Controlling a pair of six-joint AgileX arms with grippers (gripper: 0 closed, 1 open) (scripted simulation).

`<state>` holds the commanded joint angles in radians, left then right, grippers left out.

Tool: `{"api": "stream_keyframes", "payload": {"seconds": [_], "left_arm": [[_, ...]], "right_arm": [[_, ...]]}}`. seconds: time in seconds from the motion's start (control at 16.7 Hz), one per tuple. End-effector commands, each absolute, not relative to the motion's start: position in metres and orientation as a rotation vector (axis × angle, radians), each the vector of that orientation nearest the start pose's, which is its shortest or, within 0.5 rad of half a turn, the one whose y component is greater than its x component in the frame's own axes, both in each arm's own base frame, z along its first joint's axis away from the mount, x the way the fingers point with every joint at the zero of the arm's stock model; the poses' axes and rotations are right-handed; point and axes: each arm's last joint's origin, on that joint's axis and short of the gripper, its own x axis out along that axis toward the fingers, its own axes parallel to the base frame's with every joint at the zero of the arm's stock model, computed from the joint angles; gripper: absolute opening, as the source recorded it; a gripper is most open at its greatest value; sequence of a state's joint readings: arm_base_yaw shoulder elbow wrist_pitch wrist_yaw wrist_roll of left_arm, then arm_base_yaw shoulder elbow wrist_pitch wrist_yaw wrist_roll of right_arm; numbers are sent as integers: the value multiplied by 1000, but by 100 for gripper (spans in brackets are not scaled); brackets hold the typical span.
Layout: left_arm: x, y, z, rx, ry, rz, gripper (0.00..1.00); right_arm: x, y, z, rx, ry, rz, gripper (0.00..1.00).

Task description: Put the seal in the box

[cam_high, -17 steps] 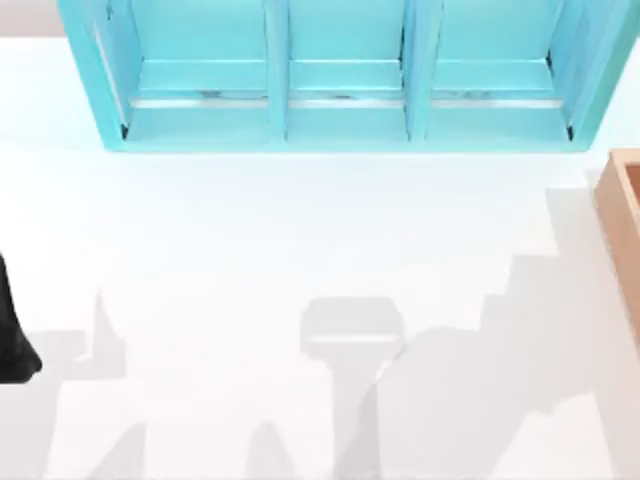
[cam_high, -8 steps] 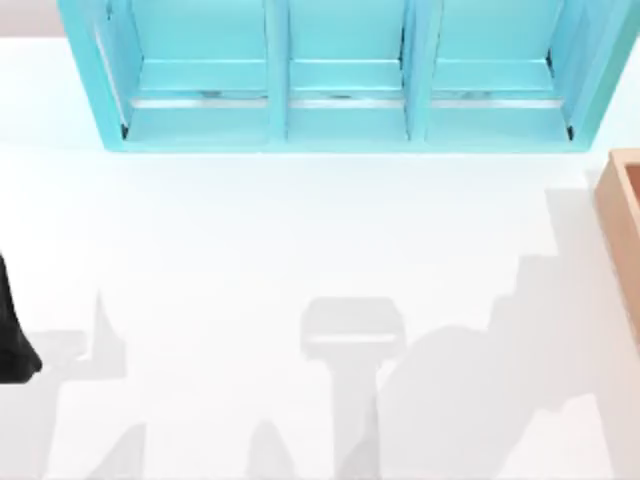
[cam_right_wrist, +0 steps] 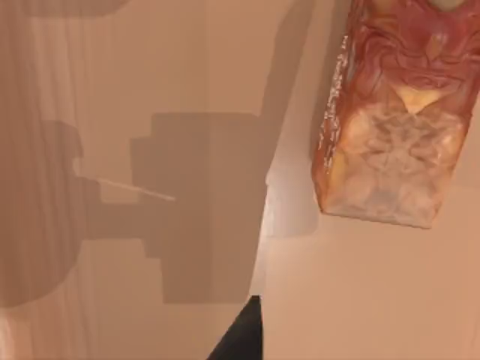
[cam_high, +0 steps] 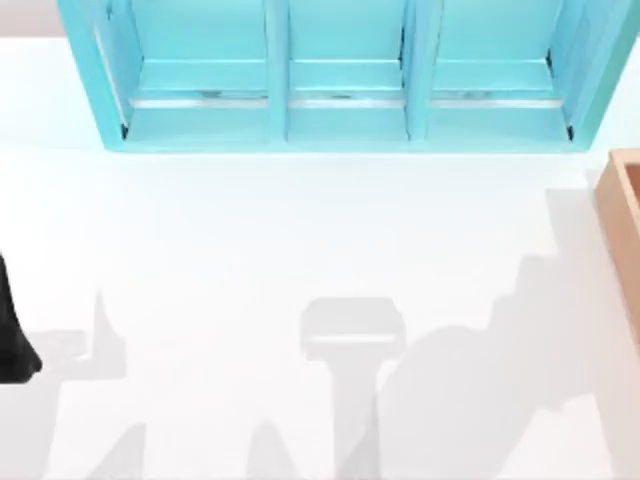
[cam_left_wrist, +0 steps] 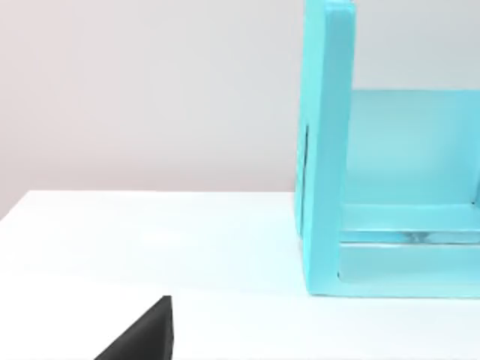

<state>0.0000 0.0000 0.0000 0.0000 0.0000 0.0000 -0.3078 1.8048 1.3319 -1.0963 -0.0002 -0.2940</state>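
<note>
If the seal (cam_right_wrist: 390, 112) is not yet over the box (cam_high: 622, 215): a release lands it outside the walls, and I cannot rule that out.
Cause of that doubt: the right wrist view shows tan surface under the seal, with a straight edge running past it. I judge this to be box wood, but cannot tell floor from wall top.
Second risk: a seal set on or against the box's wall could tip and roll out, being small and glossy.
Third risk: a right gripper (cam_right_wrist: 244, 341) descending beside the box's thick wall could strike it and shove the box off the table (cam_high: 250, 250).
Seal and jaws: the seal sits well ahead of the dark gripper tip and off to one side, not between the jaws. Its shadow hugs it, so I judge it rests on the surface or hangs just above it.
Right jaws: cannot tell whether parted or closed.
Box: at the table's right edge, cut off by the top view, just below the shelf (cam_high: 340, 75) corner.
Left gripper (cam_left_wrist: 142, 337): parked far from the box, at the opposite edge; jaw state cannot be told.
</note>
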Motion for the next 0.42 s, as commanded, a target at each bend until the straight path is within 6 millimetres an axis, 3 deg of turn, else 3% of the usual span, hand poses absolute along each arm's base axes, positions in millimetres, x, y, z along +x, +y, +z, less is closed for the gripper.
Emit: {"api": "stream_keyframes", "payload": {"seconds": [0.12, 0.42], "left_arm": [[106, -1, 160, 0, 0, 0, 100], [106, -1, 160, 0, 0, 0, 100]], "right_arm": [[318, -98, 199, 8, 1569, -8, 100], [318, -98, 199, 8, 1569, -8, 100]]}}
